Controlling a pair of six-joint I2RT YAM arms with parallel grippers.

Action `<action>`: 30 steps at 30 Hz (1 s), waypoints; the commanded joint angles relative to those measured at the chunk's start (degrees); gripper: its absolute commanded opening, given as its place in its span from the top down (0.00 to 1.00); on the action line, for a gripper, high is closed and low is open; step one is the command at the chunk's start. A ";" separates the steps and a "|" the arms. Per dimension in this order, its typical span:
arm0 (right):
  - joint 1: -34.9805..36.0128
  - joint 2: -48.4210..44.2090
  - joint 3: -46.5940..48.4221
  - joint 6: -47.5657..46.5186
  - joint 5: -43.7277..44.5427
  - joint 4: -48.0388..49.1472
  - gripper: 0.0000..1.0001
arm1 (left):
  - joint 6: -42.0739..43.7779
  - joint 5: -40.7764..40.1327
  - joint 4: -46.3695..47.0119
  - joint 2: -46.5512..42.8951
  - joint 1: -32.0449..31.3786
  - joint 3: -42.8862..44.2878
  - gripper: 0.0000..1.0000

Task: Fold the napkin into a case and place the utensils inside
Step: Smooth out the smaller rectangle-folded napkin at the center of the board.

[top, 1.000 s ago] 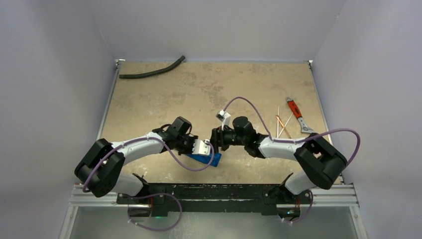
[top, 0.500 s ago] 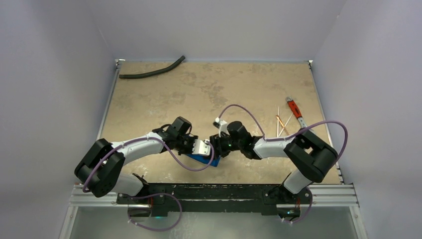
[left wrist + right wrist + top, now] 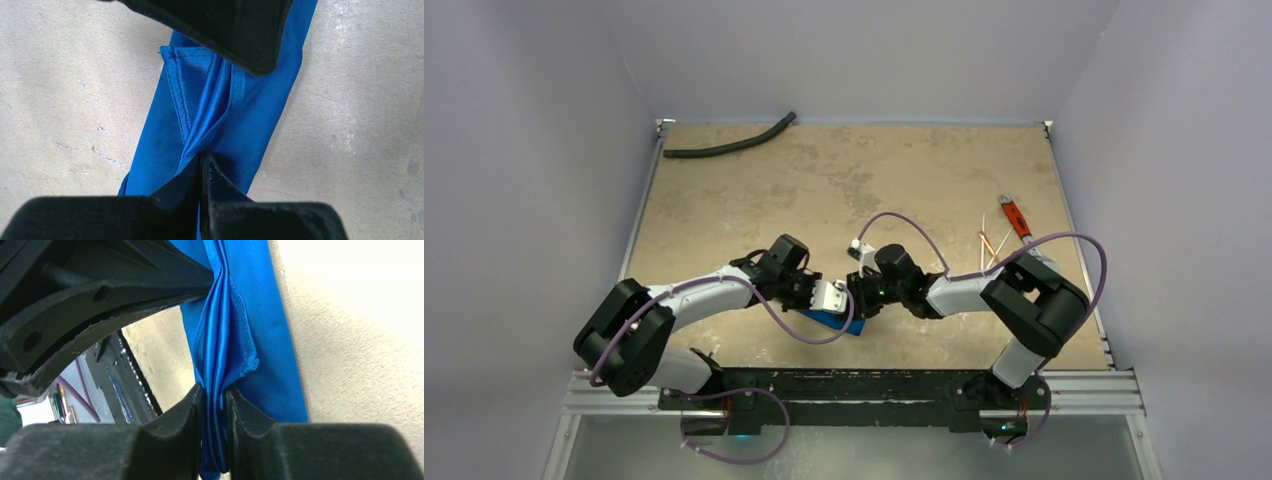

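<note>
The blue napkin [image 3: 836,321] lies folded into a narrow strip near the table's front edge, mostly hidden under both grippers. In the left wrist view the napkin [image 3: 240,120] runs away from my left gripper [image 3: 205,167], which is shut on a pinched fold of it. In the right wrist view my right gripper [image 3: 215,390] is shut on a bunched fold of the napkin [image 3: 265,340]. The two grippers, left [image 3: 832,297] and right [image 3: 860,296], nearly touch. The utensils [image 3: 992,246] lie at the right of the table, apart from both grippers.
A red-handled wrench [image 3: 1016,220] lies just beyond the utensils at the right edge. A black curved hose [image 3: 729,146] lies at the far left corner. The black rail [image 3: 844,385] runs along the table's near edge.
My right gripper has moved left toward the left gripper and closed in on the napkin. The left arm has stayed still.
</note>
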 commanded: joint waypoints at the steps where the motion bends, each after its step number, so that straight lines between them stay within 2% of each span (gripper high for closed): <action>1: 0.32 1.12 2.19 -0.73 0.94 2.08 0.80 | -0.73 0.57 -0.57 -0.84 0.09 -0.40 1.00; 4: 0.33 0.53 1.90 -1.49 1.95 1.69 0.89 | -0.93 0.73 -1.97 -0.95 0.13 0.78 1.00; 11: 0.33 0.36 0.87 -4.31 2.66 0.69 0.97 | -4.44 -0.42 -7.36 -2.14 0.08 8.82 1.00; 15: 0.36 0.97 1.29 -5.03 1.88 0.38 0.99 | -3.26 -1.81 -2.90 -3.12 0.11 6.76 1.00; 22: 0.37 0.06 1.16 -5.26 1.11 -0.70 1.00 | -1.21 -2.28 4.87 1.18 0.06 5.04 1.00; 30: 0.30 -0.06 0.70 -4.69 -0.28 -0.27 1.00 | 4.30 -2.51 5.46 3.00 0.07 2.82 1.00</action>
